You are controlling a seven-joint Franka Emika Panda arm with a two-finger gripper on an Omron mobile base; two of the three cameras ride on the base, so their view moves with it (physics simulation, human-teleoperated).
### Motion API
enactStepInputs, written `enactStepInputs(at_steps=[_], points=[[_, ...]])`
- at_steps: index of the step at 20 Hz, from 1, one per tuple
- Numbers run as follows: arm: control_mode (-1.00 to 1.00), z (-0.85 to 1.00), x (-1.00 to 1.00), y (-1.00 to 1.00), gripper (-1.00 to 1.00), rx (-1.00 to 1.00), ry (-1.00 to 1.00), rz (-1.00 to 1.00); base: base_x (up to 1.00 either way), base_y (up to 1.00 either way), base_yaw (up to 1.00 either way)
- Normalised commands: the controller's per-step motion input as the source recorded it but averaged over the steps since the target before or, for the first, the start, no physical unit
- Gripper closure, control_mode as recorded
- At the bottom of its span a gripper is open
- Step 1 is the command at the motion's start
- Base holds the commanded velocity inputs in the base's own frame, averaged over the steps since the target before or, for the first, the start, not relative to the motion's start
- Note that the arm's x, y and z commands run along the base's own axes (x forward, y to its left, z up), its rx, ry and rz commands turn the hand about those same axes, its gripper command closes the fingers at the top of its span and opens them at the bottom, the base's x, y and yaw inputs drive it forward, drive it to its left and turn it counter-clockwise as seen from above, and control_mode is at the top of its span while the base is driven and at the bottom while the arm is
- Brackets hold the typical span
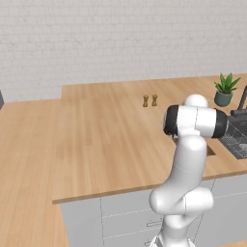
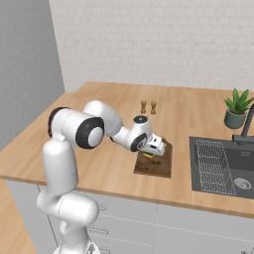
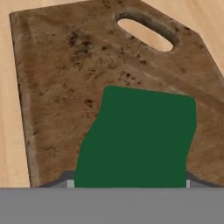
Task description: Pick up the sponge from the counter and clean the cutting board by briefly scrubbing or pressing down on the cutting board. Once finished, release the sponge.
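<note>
The dark brown cutting board [image 2: 158,164] lies on the wood-grain counter [image 2: 99,129], just left of the sink. In the hand view the cutting board [image 3: 61,87] spreads below me, its handle slot at the top. The sponge [image 3: 138,135] shows its dark green top close to the camera, wedged between my fingers, whose tips show on either side of it. From the right base view my gripper [image 2: 152,152] points down over the board's far half, shut on the sponge [image 2: 148,155], whose yellow layer peeks out at the board's surface. In the left base view my own arm covers the board.
A dark grey sink [image 2: 218,166] with a faucet [image 2: 246,124] sits right of the board. A potted plant [image 2: 237,109] stands behind it. Two small wooden shakers [image 2: 148,106] stand further back. The counter's front edge [image 2: 124,193] runs close below the board.
</note>
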Motion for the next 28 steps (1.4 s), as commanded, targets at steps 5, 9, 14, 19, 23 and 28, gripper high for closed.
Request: enactStepInputs(at_steps=[5,9,14,19,23,28], points=[[-1.0,0.0,0.04,0.64,1.0,0.0,0.01,0.0,0.0,0.0,0.0],[-1.0,0.0,0.0,0.02,1.0,0.0,0.0,0.0,0.0,0.0,0.0],[-1.0,0.0,0.0,-0.41,1.0,0.0,0.0,-0.01,0.0,0.0,0.0],[-1.0,0.0,0.0,-0.55,1.0,0.0,0.0,-0.01,0.0,0.0,0.0],[-1.0,-0.03,-0.24,-0.45,1.0,0.0,0.0,0.0,0.0,0.0,0.0],[-1.0,0.0,-0.48,-0.45,1.0,0.0,-0.01,0.0,0.0,0.0,0.0]])
